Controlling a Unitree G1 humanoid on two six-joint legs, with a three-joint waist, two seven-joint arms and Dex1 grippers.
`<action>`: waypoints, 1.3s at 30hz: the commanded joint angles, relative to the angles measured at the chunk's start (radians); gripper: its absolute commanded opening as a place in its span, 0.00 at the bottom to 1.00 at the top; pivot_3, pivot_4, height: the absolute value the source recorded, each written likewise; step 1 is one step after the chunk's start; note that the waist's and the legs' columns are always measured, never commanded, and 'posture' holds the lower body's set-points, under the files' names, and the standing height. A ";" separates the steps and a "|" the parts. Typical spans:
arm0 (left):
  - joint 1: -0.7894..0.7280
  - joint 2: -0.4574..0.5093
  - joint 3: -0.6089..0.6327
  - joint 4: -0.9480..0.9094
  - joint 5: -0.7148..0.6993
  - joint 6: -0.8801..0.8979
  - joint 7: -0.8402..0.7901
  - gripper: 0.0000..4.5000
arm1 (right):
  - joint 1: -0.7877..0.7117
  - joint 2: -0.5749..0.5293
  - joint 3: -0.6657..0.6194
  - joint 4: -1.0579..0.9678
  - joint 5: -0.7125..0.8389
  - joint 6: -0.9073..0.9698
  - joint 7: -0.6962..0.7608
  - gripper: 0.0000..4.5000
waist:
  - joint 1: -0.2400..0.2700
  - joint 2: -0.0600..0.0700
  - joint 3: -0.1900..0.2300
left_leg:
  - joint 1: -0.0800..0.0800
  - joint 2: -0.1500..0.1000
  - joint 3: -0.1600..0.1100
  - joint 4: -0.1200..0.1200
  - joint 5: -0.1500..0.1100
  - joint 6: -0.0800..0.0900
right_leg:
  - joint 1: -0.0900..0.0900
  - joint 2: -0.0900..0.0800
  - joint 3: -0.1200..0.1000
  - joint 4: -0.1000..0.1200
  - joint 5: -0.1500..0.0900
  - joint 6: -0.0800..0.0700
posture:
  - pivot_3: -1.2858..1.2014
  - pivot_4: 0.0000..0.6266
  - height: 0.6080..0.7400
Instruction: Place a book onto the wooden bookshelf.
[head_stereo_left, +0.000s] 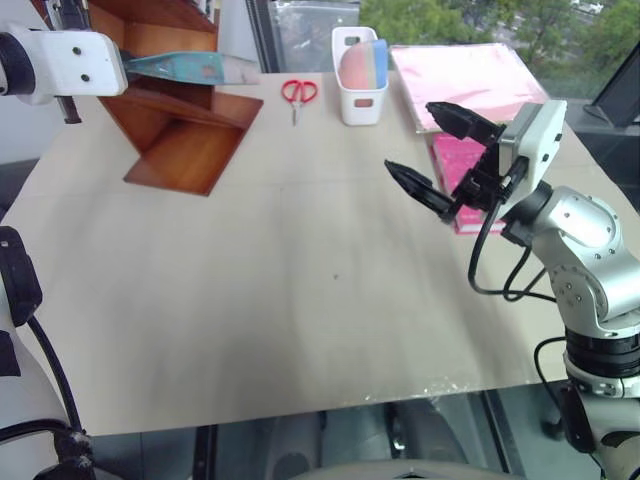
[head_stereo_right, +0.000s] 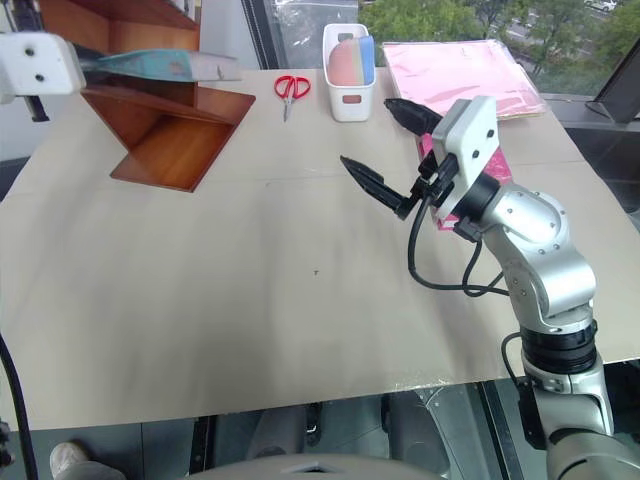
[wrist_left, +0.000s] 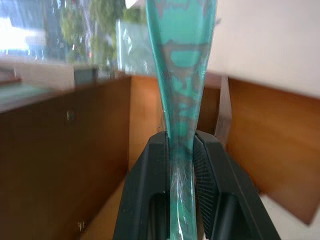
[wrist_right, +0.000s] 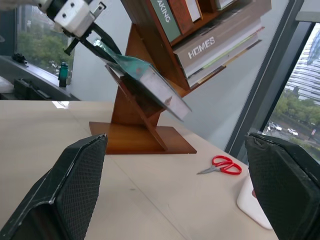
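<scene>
The teal-green book (wrist_left: 182, 75) has my left gripper (wrist_left: 182, 165) shut on one end of it, the black fingers (wrist_left: 150, 190) pressing both covers. In the head views the book (head_stereo_left: 190, 68) is held at the far left, inside the wooden bookshelf (head_stereo_left: 185, 145). The right wrist view shows the book (wrist_right: 145, 75) tilted along a slanted board of the bookshelf (wrist_right: 145, 130); I cannot tell whether it rests on that board. My right gripper (head_stereo_left: 412, 137) hangs open and empty above the right side of the table.
Red scissors (head_stereo_left: 298, 93) and a white container (head_stereo_left: 360, 80) lie at the table's far edge. A pale pink folder (head_stereo_left: 470, 70) and a magenta book (head_stereo_left: 452, 160) sit far right, behind my right gripper. Other books (wrist_right: 215, 45) fill the upper shelf boards.
</scene>
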 joint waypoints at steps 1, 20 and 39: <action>-0.042 0.033 0.007 0.006 0.015 0.017 0.039 0.35 | 0.010 -0.005 -0.025 -0.049 0.015 0.001 -0.015 1.00 | 0.001 0.000 0.000 | 0.000 0.000 0.000 0.001 0.000 0.000 | 0.000 0.000 0.000 0.001 0.000 0.000 | 0.52 0.24 1.00; 0.409 -0.024 0.466 -0.489 -0.786 0.052 -0.281 0.81 | -0.023 -0.012 -0.021 0.029 0.016 0.002 0.023 1.00 | 0.009 -0.001 0.000 | -0.001 0.001 -0.002 0.011 0.000 0.000 | 0.001 0.000 -0.002 0.007 0.000 0.000 | 0.52 0.24 1.00; 0.784 -0.685 0.429 -1.004 -0.518 0.660 0.846 0.01 | -0.009 -0.060 -0.056 -0.044 0.023 0.057 -0.037 1.00 | 0.008 0.003 -0.003 | 0.005 -0.001 -0.004 0.014 0.000 0.000 | 0.007 0.001 0.000 0.010 0.001 0.001 | 0.52 0.24 1.00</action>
